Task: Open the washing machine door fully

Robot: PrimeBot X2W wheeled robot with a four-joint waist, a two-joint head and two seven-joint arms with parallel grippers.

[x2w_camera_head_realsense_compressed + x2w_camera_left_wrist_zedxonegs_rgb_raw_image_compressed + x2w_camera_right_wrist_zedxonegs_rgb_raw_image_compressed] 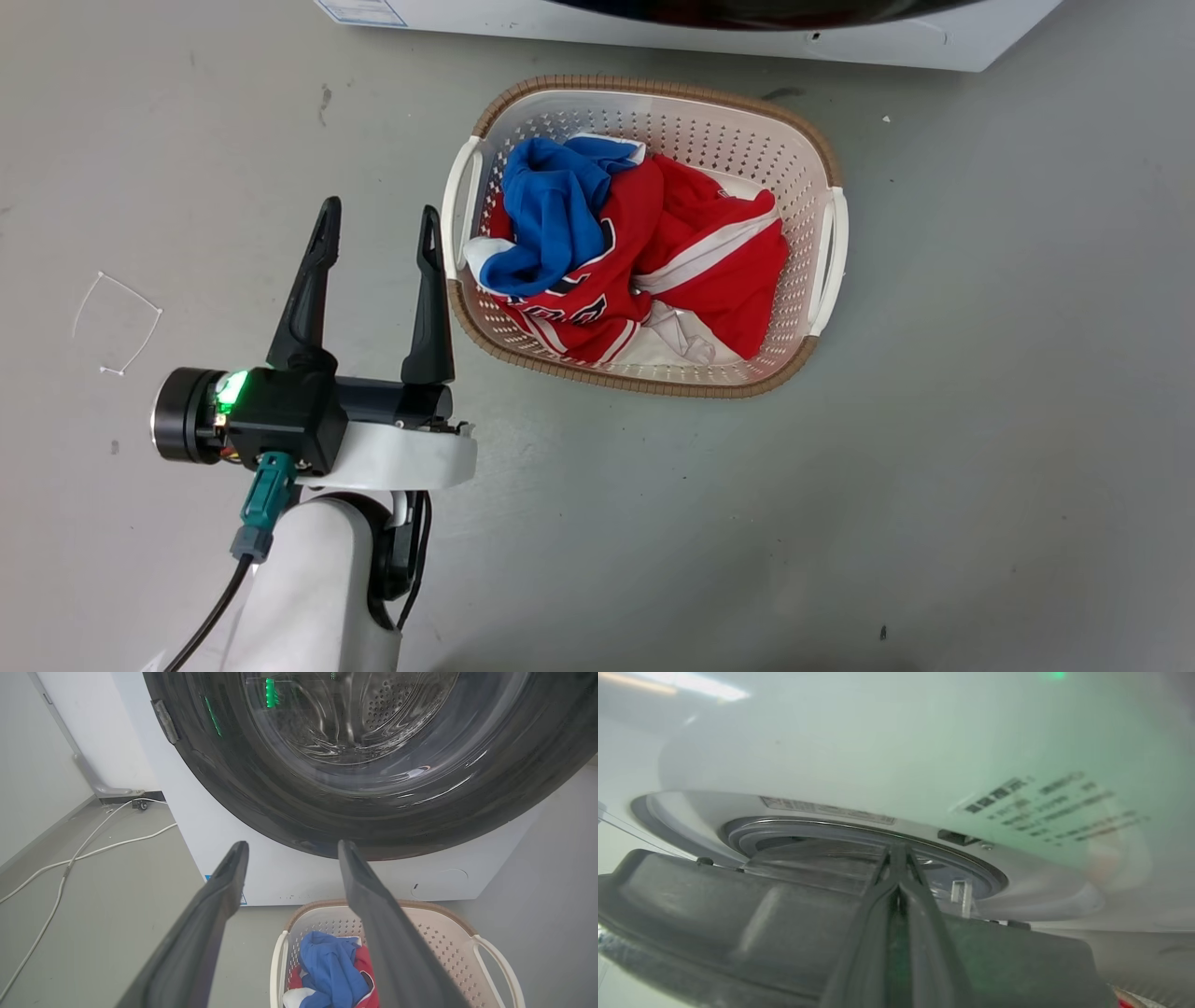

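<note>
Door (327, 812): glossy black, on machine (280, 877) front, just beyond basket (653, 87); judged ajar. Right hand (896, 851): closed, tips together against door's inner side; grip unclear. Left hand (379, 207): spread apart, empty. Risk: Right hand slips off, door swings shut.

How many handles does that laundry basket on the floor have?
2, both on the pale perforated plastic laundry basket: the left white loop handle and the right white loop handle, at opposite ends.
</note>
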